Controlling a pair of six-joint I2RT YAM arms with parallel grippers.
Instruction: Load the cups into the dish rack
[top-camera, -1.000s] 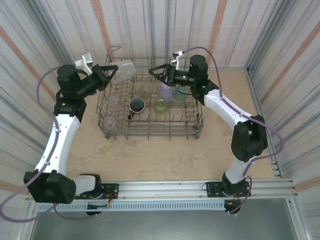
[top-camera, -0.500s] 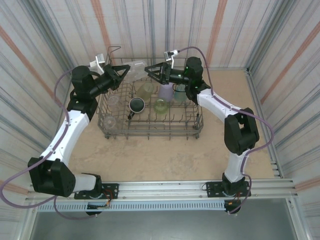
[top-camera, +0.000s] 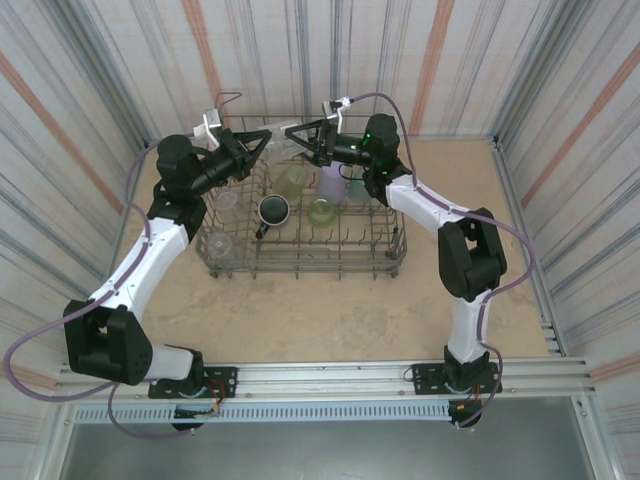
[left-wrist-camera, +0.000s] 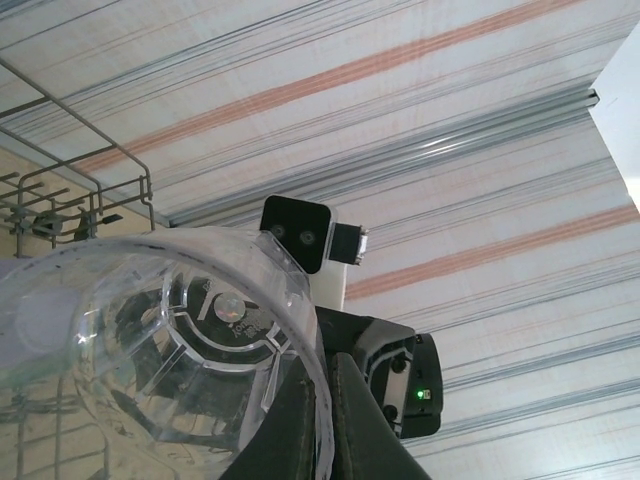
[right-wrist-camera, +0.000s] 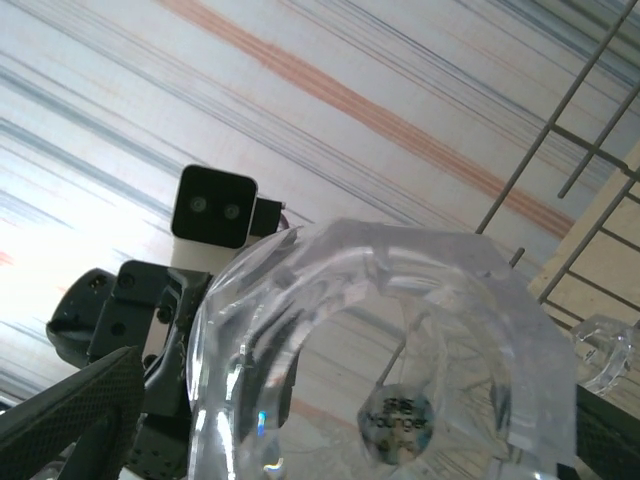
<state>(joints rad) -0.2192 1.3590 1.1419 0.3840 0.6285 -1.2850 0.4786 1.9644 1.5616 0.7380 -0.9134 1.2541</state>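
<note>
Mid-air handover over the far edge of the dish rack, a bit left of centre. The rack sits on the surface.

The left gripper is pinched tight on the rim wall of a clear tumbler. In left wrist view one finger sits inside the glass and the other outside.

The tumbler lies on its side, long axis approx left-right btwn the two grippers. Its mouth points twd the left gripper and its base twd the right one.

The right gripper meets it base-first from the right. Its fingers are spread wide, one each side of the tumbler body. There's a gap on at least one side, so no clamp yet. Can't tell if the other finger touches the glass.

Both grippers are right at the tumbler; the right one looks set to take it.

Already in the rack:
- dark mug
- lavender cup
- green cup
- teal cup
- olive-yellow cup
- clear cups by the left wall

So the task looks well along.

Next move prob needs the right gripper to close square across the body before the left lets go. The risk is the slick clear wall: if taken off-axis near the base, the tumbler may twist out and drop onto the tines.
</note>
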